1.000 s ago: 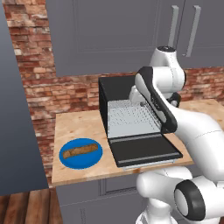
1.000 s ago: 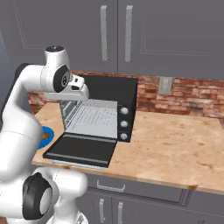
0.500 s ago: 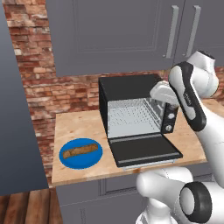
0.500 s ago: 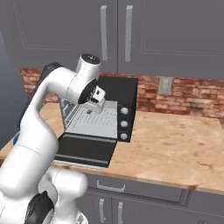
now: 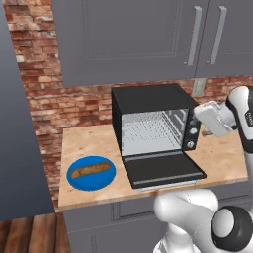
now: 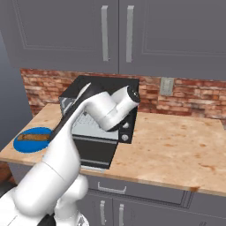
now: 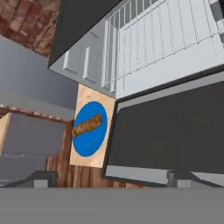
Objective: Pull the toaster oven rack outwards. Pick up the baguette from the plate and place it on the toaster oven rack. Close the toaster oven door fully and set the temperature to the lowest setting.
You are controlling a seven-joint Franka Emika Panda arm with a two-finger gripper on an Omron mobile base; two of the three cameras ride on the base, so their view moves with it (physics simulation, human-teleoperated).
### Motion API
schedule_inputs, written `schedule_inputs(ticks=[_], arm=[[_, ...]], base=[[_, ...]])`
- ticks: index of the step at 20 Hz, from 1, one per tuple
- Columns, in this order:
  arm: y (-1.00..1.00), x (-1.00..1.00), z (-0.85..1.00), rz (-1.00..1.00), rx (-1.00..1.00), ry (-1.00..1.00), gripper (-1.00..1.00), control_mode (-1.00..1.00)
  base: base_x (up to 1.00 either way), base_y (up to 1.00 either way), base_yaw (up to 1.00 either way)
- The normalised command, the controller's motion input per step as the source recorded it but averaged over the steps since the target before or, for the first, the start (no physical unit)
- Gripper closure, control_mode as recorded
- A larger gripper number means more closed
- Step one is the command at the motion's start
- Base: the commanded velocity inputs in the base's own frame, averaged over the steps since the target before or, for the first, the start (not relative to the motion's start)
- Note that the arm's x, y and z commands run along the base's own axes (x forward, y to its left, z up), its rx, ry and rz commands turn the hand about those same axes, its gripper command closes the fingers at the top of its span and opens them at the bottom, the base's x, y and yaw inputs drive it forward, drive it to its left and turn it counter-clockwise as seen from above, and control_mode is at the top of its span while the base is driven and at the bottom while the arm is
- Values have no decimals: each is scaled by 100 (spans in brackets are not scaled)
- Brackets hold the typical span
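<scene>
Facing me, the toaster oven (image 5: 153, 123) sits on the wooden counter (image 5: 84, 143), its door (image 5: 163, 169) dropped flat and rack (image 7: 162, 39) inside. My gripper (image 7: 111, 177) hangs wide apart, holding nothing. Left of the oven, the baguette (image 5: 90, 170) lies on the blue plate (image 5: 79, 182); likely light, stiff and crusty, best pinched across its middle.

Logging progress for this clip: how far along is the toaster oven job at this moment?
Early stage. The black toaster oven has its drop-down door lying open and its silver wire rack reaches the front of the cavity; whether it is pulled out I cannot tell. The tool hangs open, holding nothing. The brown baguette is on the blue plate. Left: loading, closing, temperature knob.
</scene>
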Motion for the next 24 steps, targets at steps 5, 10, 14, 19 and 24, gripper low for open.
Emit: schedule_inputs(ticks=[5,10,14,19,24], arm=[[-14,7,-72,-2,14,-19,-100,-100],[0,29,-58,-2,8,-16,-100,-100],[0,61,-33,-1,7,-1,-100,-100],[14,83,-27,-2,7,0,-100,-100],[7,69,-26,-1,7,0,-100,-100]], base=[[0,0,0],[0,0,0],[0,0,0],[0,0,0],[0,0,0]])
